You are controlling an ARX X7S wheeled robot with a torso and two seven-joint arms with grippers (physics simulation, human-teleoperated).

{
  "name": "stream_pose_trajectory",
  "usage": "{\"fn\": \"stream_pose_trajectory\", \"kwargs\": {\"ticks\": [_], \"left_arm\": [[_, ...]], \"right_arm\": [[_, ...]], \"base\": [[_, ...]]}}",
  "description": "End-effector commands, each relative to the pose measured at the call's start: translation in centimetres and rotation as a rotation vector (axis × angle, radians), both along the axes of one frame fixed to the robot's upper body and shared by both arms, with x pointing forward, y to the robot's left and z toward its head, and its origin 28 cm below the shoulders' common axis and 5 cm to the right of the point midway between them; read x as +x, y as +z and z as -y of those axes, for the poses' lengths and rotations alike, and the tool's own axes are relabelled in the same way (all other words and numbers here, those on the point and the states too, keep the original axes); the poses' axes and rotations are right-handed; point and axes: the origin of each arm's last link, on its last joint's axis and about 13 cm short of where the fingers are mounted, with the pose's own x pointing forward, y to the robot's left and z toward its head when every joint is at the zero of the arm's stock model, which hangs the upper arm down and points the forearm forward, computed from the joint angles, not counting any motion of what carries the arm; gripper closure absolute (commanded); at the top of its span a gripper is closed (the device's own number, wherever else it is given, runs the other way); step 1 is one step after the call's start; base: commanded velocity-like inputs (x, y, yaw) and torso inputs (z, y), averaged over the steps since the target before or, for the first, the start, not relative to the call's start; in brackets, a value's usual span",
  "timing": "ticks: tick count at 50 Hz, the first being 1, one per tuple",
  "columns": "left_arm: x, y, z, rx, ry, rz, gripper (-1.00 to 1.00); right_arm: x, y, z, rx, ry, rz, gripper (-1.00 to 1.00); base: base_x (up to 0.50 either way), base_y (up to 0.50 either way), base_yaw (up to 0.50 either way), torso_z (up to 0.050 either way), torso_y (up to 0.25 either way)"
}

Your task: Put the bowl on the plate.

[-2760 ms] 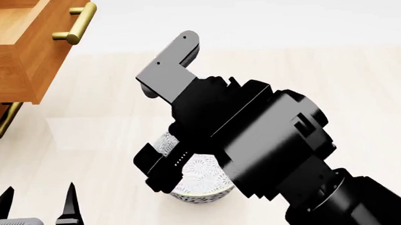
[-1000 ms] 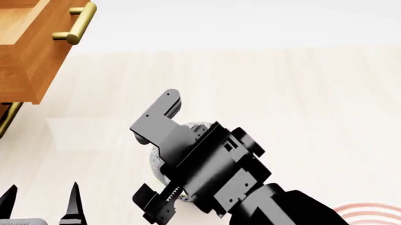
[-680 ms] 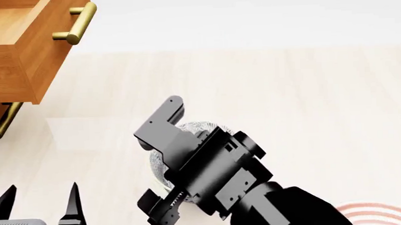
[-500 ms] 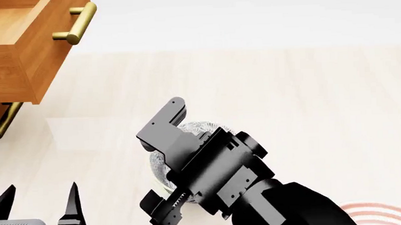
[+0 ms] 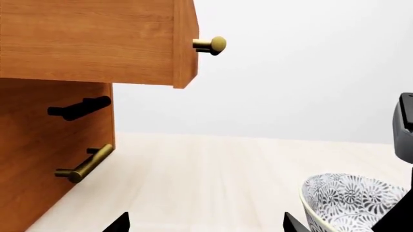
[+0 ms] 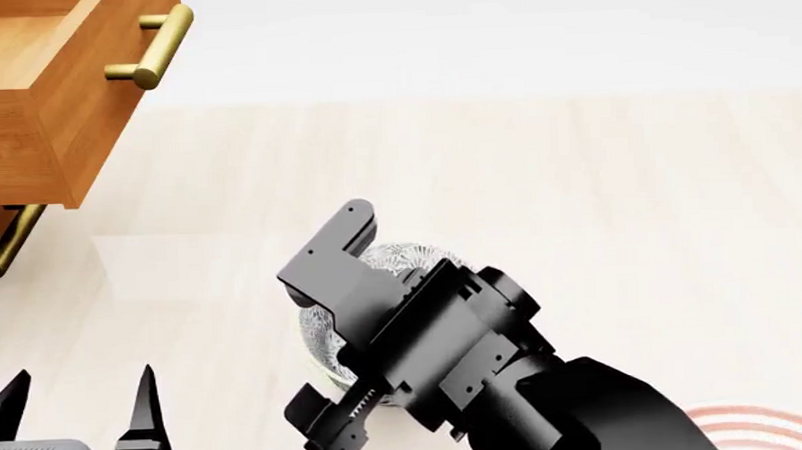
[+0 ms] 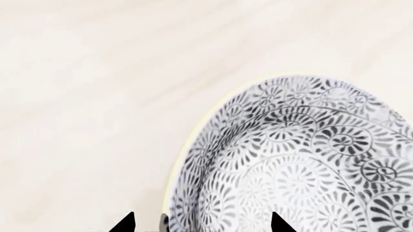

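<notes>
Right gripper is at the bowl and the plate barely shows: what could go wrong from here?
1. The right gripper straddles only the rim of the bowl; a thin edge hold may let the bowl tilt or slip in transit.
2. Only a sliver of the plate shows in the head view, partly behind the arm, so placement could land off-centre.

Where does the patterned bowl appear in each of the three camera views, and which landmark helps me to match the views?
Head view: the bowl is low and left of centre, mostly hidden under the right gripper.
Left wrist view: lower right corner.
Right wrist view: fills the lower right.
Shared landmark: the pale wooden floor under the bowl in every view.
</notes>
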Motion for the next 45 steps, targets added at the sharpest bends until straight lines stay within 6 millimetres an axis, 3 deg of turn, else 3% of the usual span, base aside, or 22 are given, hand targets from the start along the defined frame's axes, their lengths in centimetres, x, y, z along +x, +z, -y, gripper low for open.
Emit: {"fn": "stream_pose_trajectory", "kwargs": {"ticks": [1,14,15,38,45], "left_arm": [[0.0,0.1,0.0,0.0,0.001,0.001,-1.0],[-0.1,0.0,0.0,-0.003,0.003,0.0,-1.0],[-0.1,0.0,0.0,-0.001,0.003,0.0,-1.0],[-0.2,0.1,0.0,-0.003,0.001,0.002,-1.0],[-0.2,0.2,0.0,-0.003,0.0,0.005,-1.0]], "right_arm": [[-0.2,-0.5,0.0,-0.011,-0.004,0.001,-1.0],[-0.3,-0.7,-0.2,-0.014,0.002,0.005,-1.0],[-0.3,-0.7,-0.2,-0.014,0.003,0.006,1.0],[-0.1,-0.2,-0.2,-0.014,0.008,0.008,1.0],[0.0,1.7,0.2,0.018,0.008,0.073,1.0]], "base": [[0.0,0.0,0.0,0.0,0.0],[0.0,0.0,0.0,0.0,0.0],[0.0,0.0,0.0,0.0,0.0],[0.0,0.0,0.0,0.0,0.0],[0.0,0.0,0.0,0.0,0.0]]}}
